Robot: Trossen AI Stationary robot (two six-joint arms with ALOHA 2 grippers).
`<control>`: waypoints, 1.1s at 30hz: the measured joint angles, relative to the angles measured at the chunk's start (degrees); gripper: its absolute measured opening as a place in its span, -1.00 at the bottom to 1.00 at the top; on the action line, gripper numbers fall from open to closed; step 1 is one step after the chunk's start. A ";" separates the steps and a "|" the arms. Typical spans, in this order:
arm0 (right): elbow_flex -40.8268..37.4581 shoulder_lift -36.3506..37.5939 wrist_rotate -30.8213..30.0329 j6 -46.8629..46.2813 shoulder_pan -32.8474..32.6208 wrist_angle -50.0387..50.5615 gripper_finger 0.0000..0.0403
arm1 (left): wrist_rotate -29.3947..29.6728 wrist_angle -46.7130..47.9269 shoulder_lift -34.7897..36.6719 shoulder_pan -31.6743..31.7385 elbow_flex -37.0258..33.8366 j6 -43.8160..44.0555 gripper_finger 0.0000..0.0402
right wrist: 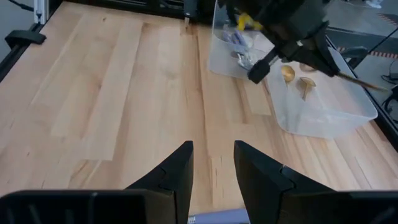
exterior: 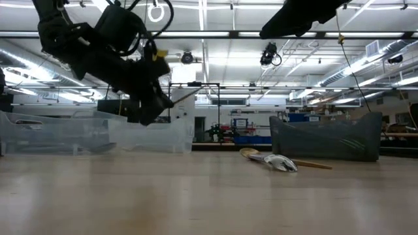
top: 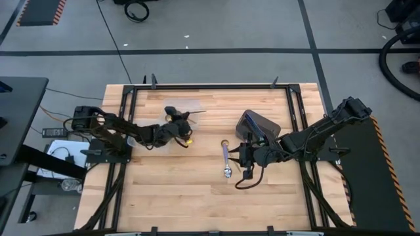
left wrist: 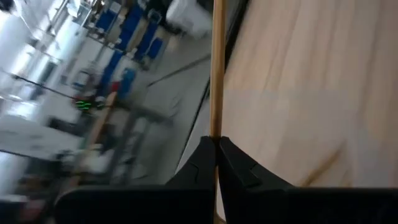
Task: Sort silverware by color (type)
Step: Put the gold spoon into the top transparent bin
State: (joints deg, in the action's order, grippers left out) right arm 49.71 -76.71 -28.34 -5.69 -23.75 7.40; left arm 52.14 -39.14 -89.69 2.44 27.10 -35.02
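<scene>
Silverware, partly sorted. One gold spoon (left wrist: 217, 68): slim handle pinched between the pressed-together fingers of the left gripper (top: 186, 117), held above the clear plastic containers (right wrist: 323, 106) at the table's left-centre. Two gold spoons (right wrist: 297, 79) lie in the farther container; blue-purple pieces (right wrist: 236, 40) lie in the nearer one. Two spoons, one silver (exterior: 279, 162) and one gold-handled (exterior: 311, 164), lie on the wooden table (top: 184, 190) beside the dark grey bin (top: 257, 124). Right gripper (top: 240, 155): fingers spread, empty, well above the table by those spoons.
</scene>
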 joint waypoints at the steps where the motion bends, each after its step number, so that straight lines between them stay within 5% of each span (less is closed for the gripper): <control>1: 0.00 0.00 0.00 -0.42 -0.01 -0.02 -0.38 | -2.43 -0.90 0.59 0.02 0.03 2.43 -0.97; 6: 0.00 0.00 -1.46 -1.09 0.22 -0.08 -0.38 | -9.88 3.17 6.12 -0.11 1.09 4.83 -0.97; 11: 0.00 0.00 -2.08 -3.08 1.10 -0.22 -0.38 | -16.40 25.66 14.01 2.45 5.73 8.01 -0.97; 18: 0.00 0.00 -2.08 -3.76 1.84 -1.08 -0.38 | -25.85 54.22 15.02 8.91 14.10 6.55 -0.97; 33: 0.00 0.00 -2.12 -4.91 2.25 -2.63 -0.38 | -40.81 62.27 13.49 21.57 19.82 -13.48 -0.97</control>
State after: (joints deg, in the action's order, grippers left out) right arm 49.71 -76.71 -30.46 -10.60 -21.50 4.77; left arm 11.33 23.13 -76.20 24.01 46.92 -48.51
